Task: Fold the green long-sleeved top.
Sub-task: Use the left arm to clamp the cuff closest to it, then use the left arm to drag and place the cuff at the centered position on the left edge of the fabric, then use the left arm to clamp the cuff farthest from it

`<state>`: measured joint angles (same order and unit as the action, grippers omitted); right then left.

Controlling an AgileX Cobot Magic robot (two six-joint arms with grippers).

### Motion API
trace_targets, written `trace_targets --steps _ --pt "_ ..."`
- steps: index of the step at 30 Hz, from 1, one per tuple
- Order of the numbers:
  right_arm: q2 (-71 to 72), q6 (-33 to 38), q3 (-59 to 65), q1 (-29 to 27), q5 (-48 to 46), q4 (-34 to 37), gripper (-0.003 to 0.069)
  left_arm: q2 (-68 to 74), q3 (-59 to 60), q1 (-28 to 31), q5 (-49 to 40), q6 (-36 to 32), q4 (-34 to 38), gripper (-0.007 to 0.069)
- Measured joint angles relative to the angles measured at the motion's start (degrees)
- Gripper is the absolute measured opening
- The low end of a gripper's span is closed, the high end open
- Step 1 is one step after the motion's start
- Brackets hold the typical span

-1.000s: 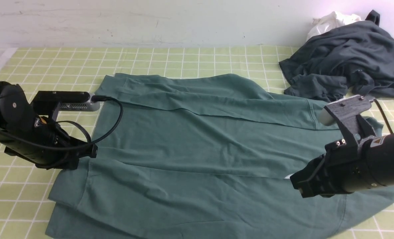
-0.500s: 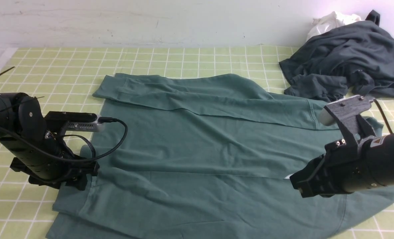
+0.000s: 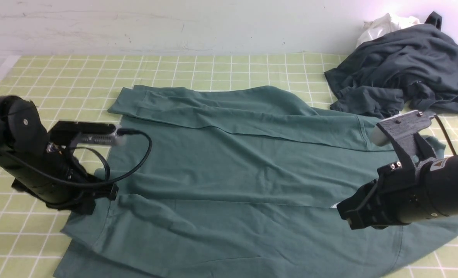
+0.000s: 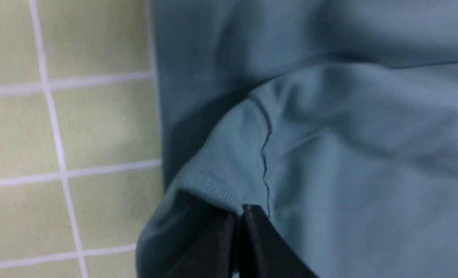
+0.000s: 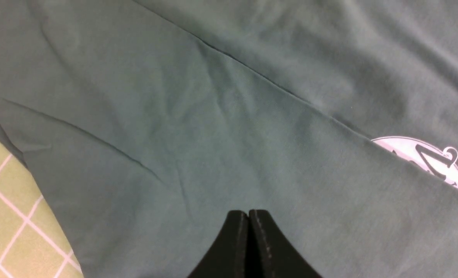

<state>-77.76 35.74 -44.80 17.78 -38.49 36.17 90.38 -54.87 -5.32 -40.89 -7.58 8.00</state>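
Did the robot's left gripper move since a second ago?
Yes. The left gripper has come nearer the camera, away from the wall at the back, along the left edge of the green long-sleeved top.

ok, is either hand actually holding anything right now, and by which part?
Left hand looks shut on the top, pinching the edge of its ribbed sleeve cuff. Right hand is shut above the top, no cloth between its tips.

Teal-green top (image 3: 229, 162), charcoal garment (image 3: 406, 73), white cloth (image 3: 383, 25), yellow-green white-gridded table cover (image 3: 213, 69)
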Motion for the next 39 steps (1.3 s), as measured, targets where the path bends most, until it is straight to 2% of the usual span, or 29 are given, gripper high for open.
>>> trace_targets --steps 6,10,15,21,23,27,28,32,35,39 --pt "0.0 2.1 0.0 0.0 0.7 0.0 -0.001 -8.5 -7.5 -4.3 3.3 -7.9 0.3 -0.0001" --pt "0.0 2.8 0.0 0.0 0.9 0.0 -0.001 -8.3 -14.3 -4.5 7.7 -9.2 0.4 -0.0001" --pt "0.0 2.9 0.0 0.0 0.9 0.0 -0.001 -2.4 -22.0 -4.2 9.8 -9.5 0.3 -0.0001" --pt "0.0 2.9 0.0 0.0 0.9 0.0 -0.001 12.2 -28.2 -3.0 8.2 -9.7 0.2 0.0012" --pt "0.0 2.9 0.0 0.0 0.9 0.0 -0.001 17.2 -31.1 -1.7 5.7 -9.0 0.1 0.0048" --pt "0.0 3.2 0.0 0.0 0.9 0.0 -0.001 25.0 -39.0 1.3 1.8 -7.1 -0.1 0.0169" --pt "0.0 3.7 0.0 0.0 1.0 0.0 -0.001 27.6 -42.5 2.4 1.5 -6.6 -0.1 0.024" --pt "-0.6 4.5 0.0 0.0 1.9 0.0 -0.001 35.5 -53.3 5.2 1.5 -6.0 2.0 0.0387" --pt "-2.4 4.5 0.0 0.0 2.2 0.1 -0.001 42.0 -60.2 6.1 1.5 -5.8 3.2 0.0432" --pt "-5.3 4.5 0.0 0.0 2.4 0.1 -0.001 50.3 -68.0 7.0 1.5 -2.4 3.1 0.0444"
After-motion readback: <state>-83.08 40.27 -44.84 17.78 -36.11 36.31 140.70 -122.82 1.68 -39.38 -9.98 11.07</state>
